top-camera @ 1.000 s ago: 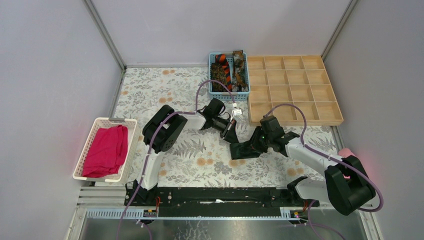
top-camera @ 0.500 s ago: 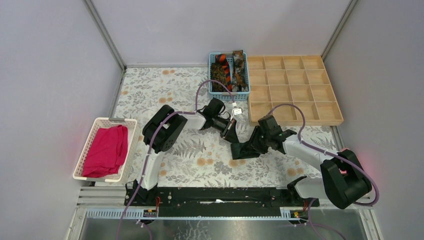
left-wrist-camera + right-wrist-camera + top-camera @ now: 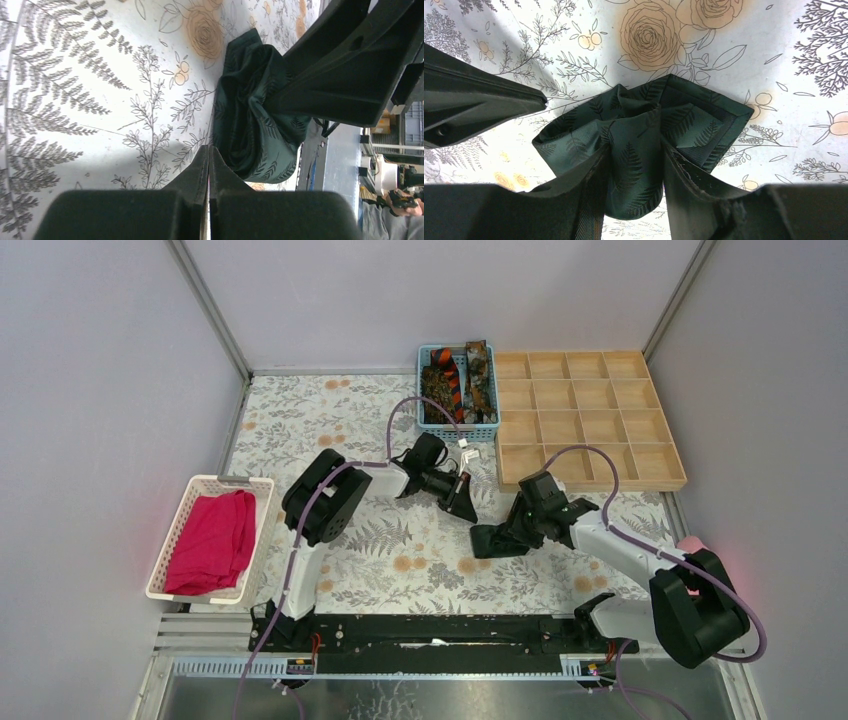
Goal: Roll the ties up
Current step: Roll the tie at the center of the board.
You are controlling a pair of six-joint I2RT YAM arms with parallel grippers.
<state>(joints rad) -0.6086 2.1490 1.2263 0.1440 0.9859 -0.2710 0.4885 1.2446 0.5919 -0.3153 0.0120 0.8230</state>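
Note:
A dark green tie [image 3: 639, 135] with a fern pattern is bunched into a rough roll on the floral table. My right gripper [image 3: 636, 150] is part open around it, with a fold between the two fingers. In the top view the roll [image 3: 486, 542] sits just left of the right gripper [image 3: 498, 538]. My left gripper [image 3: 209, 150] is shut and empty, its tip just beside the roll [image 3: 255, 110] without holding it; in the top view the left gripper [image 3: 468, 508] is up and left of the roll. Mottled brown ties and an orange-and-black striped tie [image 3: 447, 380] lie in the blue basket [image 3: 458, 429].
A wooden compartment tray [image 3: 585, 420] stands at the back right. A white basket [image 3: 195, 486] with a magenta cloth [image 3: 210, 540] stands at the left. A pale pink cloth [image 3: 690, 543] shows at the right edge behind the right arm.
The right gripper has shifted slightly right with the green tie. The left gripper has shifted slightly toward the back, still beside the roll.

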